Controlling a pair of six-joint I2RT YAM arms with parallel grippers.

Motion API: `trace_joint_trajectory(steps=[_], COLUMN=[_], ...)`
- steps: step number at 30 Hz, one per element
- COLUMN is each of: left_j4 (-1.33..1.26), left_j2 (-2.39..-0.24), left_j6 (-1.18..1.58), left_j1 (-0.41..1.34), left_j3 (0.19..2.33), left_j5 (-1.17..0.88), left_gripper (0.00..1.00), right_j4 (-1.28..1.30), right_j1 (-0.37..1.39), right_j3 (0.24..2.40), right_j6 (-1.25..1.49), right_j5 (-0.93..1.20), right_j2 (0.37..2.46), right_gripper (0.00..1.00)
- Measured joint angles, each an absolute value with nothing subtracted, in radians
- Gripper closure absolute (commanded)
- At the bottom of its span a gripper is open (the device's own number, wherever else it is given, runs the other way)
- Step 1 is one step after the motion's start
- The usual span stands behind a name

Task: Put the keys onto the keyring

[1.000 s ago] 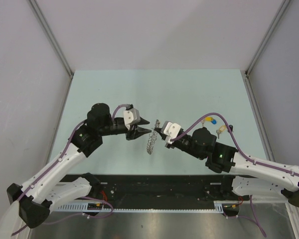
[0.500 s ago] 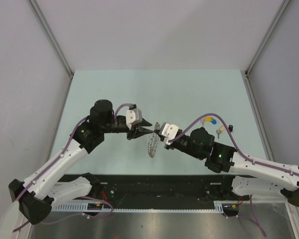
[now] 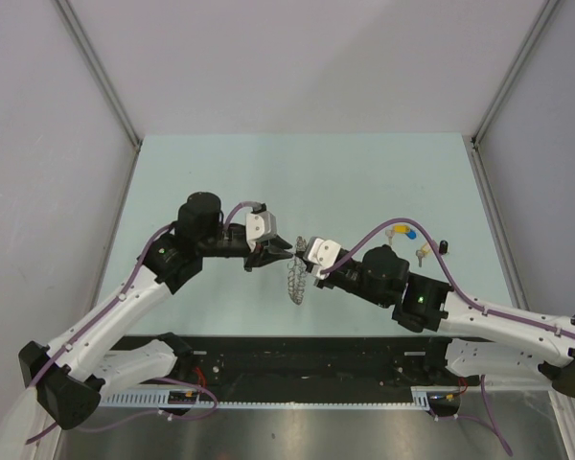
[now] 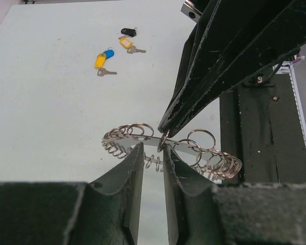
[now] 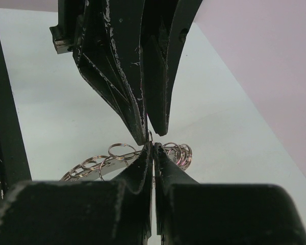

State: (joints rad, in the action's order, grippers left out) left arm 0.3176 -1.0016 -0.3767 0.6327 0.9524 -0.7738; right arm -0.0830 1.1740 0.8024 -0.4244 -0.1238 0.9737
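The keyring (image 3: 295,279) is a silvery band hung with many small wire loops. It hangs above the table between my two grippers. My right gripper (image 3: 304,257) is shut on one small loop at the top of the keyring (image 5: 117,157), and its tips (image 5: 153,145) pinch that loop. My left gripper (image 3: 280,251) faces it, and its fingertips (image 4: 153,148) stand a little apart, either side of that loop on the keyring (image 4: 194,150). The keys lie on the table at the right: a yellow and blue pair (image 3: 402,231), a yellow one (image 3: 424,254) and a black one (image 3: 443,246). They also show in the left wrist view (image 4: 103,59).
The pale green table (image 3: 220,182) is walled by grey panels on the left, back and right. A black rail with cables (image 3: 297,359) runs along the near edge by the arm bases.
Both grippers and the hanging keyring have moved only slightly. The left gripper has closed in on the right gripper's tips. The keys have not moved.
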Motion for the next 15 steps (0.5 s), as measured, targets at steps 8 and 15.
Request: trace_joint_trajectory(steps=[8,15], left_j4=[0.317,0.317], left_j2=[-1.003,-1.010], left_j6=[-0.376,-0.377], left_j1=[0.633,0.633], left_j3=[0.952,0.944], left_j5=[-0.780,-0.785], left_gripper=[0.82,1.00], right_j4=[-0.084,-0.086], right_j1=[1.174,1.168], right_j3=[0.810,0.813], right_j6=[-0.424,-0.422], right_j5=[-0.123,-0.133], right_j2=[0.990,1.004], right_gripper=[1.00,0.94])
